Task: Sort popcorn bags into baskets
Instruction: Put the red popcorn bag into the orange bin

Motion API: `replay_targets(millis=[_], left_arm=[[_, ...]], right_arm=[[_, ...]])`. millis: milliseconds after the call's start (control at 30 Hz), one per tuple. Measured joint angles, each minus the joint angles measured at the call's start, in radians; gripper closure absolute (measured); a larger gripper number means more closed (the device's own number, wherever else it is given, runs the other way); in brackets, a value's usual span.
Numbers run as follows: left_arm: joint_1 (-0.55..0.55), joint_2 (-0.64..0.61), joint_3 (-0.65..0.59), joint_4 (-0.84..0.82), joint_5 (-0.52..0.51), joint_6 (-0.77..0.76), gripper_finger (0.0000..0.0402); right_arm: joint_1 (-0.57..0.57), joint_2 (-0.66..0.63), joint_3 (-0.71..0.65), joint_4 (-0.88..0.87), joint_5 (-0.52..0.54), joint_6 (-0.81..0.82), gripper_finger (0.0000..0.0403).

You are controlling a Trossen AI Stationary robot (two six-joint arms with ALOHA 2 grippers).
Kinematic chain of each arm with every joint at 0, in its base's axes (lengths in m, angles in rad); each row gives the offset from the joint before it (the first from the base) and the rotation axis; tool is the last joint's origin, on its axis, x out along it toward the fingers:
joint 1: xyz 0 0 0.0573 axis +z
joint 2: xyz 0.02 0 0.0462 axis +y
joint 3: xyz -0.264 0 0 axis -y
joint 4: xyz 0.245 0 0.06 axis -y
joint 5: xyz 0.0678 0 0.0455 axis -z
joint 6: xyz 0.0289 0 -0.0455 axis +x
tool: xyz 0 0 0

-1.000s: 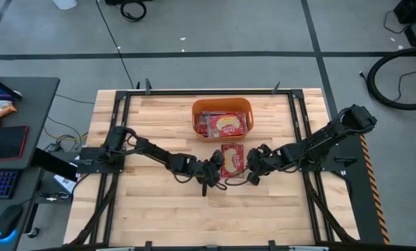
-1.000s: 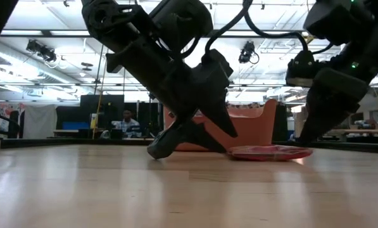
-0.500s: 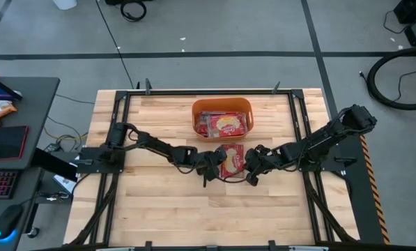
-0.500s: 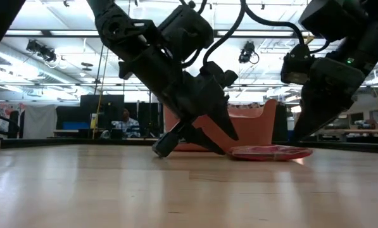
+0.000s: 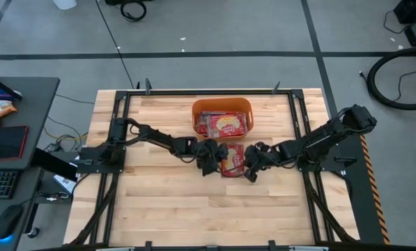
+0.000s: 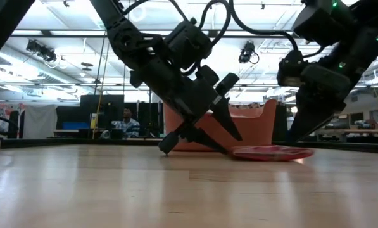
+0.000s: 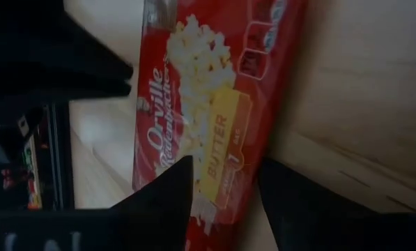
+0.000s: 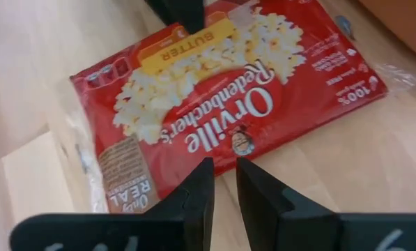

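Left gripper (image 5: 211, 157): dark fingers spread, straddling the loose bag's left edge.
Loose popcorn bag (image 5: 232, 160): flat glossy red packet, popcorn picture up, lying on the pale plank table (image 5: 159, 202) just below the basket.
Right gripper (image 5: 250, 167): fingers nearly together at the bag's right edge, pinching nothing.
Basket (image 5: 221, 106): orange plastic tub with rounded corners; red bags (image 5: 221, 125) stacked inside.

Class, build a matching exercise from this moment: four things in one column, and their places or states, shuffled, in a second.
1. left claw
2. right claw
3. orange basket
4. loose popcorn bag

A. holds red packets
B. lies flat on the wooden table
C. open, at the loose bag's left edge
D. nearly shut, at the loose bag's right edge

Pairs: 1-C, 2-D, 3-A, 4-B
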Motion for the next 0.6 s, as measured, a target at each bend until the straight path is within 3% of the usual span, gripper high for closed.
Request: replay_targets(millis=[200,367,433,500,600], left_arm=[[0.001,0.000,0.000,-0.009,0.059,-0.015,0.0295],[0.001,0.000,0.000,-0.004,0.062,-0.137,0.0378],[0.001,0.000,0.000,-0.002,0.062,-0.196,0.0393],[0.001,0.000,0.000,-0.003,0.056,-0.254,0.0393],[-0.003,-0.008,0.000,-0.001,0.033,-0.299,0.0396]], right_arm=[[-0.017,0.000,0.000,-0.004,0.001,-0.016,0.0335],[-0.019,0.000,0.000,-0.003,0.001,-0.015,0.0335],[-0.019,-0.002,0.003,-0.019,-0.030,-0.017,0.0335],[-0.019,-0.025,0.032,-0.133,-0.095,-0.016,0.0335],[0.012,-0.071,0.091,-0.308,-0.069,0.029,0.0336]])
